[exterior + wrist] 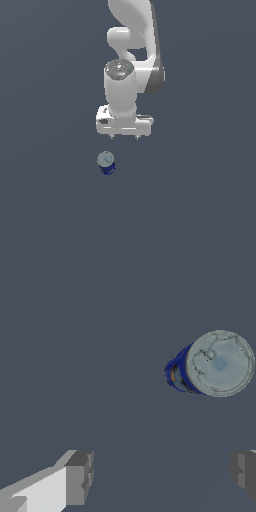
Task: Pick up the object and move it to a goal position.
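One small can (106, 163), apparently upright, apart from tool (124, 136), fingers (79, 477) spread wide.

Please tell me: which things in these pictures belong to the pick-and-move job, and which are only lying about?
Belong to the job:
- the small blue can, standing upright with its pale top up
- the gripper, open, above the can and apart from it, holding nothing

Only lying about:
- nothing else shows; there is only the plain dark floor, and no goal marker is visible
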